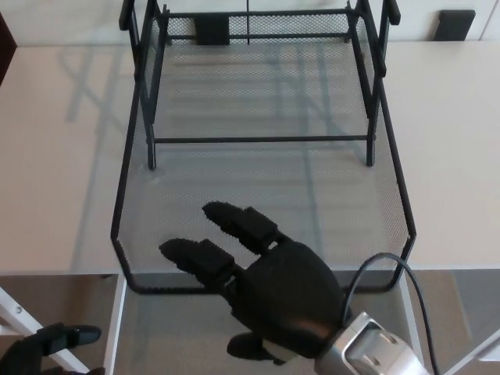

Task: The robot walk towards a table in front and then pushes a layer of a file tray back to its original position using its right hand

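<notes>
Black wire-mesh tray layer (266,187), right hand (269,293) at front rim

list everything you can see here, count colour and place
file tray layer: 1, black wire mesh, pulled out toward the robot, front edge past the table edge
tray frame: 1, black metal posts and crossbar, standing over the layer's rear half
table: 1, beige, under the tray
black blocks: 2, at the table's far edge, centre and right
cable: 1, black, looping off the right wrist
right hand: 1, black, fingers apart, at the layer's front edge
left hand: 1, black, bottom left corner, mostly cut off
</notes>
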Available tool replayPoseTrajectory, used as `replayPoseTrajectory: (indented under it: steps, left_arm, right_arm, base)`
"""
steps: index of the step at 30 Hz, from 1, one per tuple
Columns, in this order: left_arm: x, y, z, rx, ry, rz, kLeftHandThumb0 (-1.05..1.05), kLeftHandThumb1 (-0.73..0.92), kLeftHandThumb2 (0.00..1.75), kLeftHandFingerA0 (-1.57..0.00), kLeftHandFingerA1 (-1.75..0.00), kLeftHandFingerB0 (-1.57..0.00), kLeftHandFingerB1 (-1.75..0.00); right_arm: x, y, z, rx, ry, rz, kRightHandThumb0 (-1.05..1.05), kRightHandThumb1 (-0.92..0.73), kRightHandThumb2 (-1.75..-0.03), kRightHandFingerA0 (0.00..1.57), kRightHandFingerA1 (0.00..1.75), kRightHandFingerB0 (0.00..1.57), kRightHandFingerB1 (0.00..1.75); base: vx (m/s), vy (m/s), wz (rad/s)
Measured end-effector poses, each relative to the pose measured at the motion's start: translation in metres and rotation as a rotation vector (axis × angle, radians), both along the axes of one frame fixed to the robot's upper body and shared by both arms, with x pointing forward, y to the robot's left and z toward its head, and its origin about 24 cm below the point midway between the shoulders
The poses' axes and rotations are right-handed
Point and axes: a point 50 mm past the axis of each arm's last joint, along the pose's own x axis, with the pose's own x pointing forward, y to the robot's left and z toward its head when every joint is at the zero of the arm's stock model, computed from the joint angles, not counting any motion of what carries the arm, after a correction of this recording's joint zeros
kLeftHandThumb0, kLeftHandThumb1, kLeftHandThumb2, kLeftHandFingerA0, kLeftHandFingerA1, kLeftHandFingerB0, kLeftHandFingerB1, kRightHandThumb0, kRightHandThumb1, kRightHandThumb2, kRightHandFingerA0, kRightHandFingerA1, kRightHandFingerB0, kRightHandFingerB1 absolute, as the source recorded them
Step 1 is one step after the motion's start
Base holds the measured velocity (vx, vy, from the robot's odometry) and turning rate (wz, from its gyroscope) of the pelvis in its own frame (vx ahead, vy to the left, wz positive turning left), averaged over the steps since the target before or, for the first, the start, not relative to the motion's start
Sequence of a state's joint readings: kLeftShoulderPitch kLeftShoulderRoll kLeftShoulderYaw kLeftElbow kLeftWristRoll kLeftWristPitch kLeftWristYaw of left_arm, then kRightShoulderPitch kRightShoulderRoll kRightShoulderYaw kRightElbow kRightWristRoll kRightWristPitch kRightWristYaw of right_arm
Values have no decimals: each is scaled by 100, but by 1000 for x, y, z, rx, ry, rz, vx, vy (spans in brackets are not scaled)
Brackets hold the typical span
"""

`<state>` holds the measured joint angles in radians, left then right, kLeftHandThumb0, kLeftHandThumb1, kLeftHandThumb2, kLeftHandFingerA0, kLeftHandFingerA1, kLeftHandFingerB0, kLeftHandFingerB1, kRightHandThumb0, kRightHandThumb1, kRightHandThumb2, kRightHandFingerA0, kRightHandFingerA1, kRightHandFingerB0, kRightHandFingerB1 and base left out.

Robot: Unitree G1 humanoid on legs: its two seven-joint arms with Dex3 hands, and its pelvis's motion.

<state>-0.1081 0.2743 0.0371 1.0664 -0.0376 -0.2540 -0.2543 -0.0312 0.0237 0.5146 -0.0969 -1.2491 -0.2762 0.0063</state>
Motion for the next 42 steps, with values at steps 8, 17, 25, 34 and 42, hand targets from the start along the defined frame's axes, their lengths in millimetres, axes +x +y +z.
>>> replayPoseTrajectory:
  steps: [8,17,25,34,42]
  left_arm:
    - [0,3,1,11,15,5,-38,23,90,-70,-91,-45,-69]
    - [1,3,1,20,21,-3,-39,23,90,-67,-89,-44,-68]
    - [2,3,1,21,21,-9,-39,24,90,-67,-88,-45,-68]
    - [1,2,1,25,22,-17,-37,26,91,-69,-87,-43,-67]
    - [0,1,1,27,27,-19,-33,24,91,-71,-90,-44,-67]
  right_arm:
    - [10,-2,-3,-61,-104,-60,-51,-32,-75,2,24,2,43]
    - [20,-6,2,-84,-161,-121,-52,-34,-75,5,20,4,39]
    - [34,-8,3,-115,-188,-154,-52,-34,-76,4,27,3,41]
    - [52,-8,4,-132,-207,-185,-51,-31,-76,0,26,0,39]
    - [68,-6,5,-152,-206,-215,-54,-34,-75,5,24,1,35]
  base:
    - [0,0,0]
    - [0,0,0]
    - [0,0,0]
    - [0,0,0]
    - [0,0,0]
